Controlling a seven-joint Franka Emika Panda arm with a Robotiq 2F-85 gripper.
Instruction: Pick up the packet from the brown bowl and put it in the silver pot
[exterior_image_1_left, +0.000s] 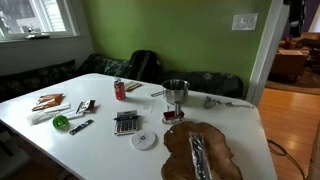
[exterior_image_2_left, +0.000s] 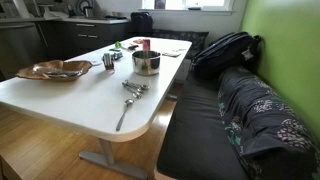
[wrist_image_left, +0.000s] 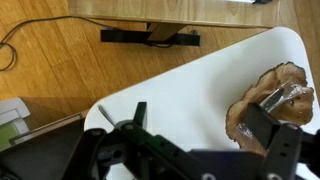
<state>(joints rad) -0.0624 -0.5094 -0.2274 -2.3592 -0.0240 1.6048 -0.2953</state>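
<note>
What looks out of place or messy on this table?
Nothing looks spilled or broken. The one oddity is a shiny packet lying in the brown bowl where food might go. Loose metal utensils sit near the white table's curved end.

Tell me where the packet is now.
In an exterior view, the packet lies inside the brown bowl at the table edge, in front of the silver pot.

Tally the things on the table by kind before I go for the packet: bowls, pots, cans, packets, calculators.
brown bowl: 1
silver pot: 1
red can: 1
packet: at least 2
calculator: 1
Total: at least 6
</note>
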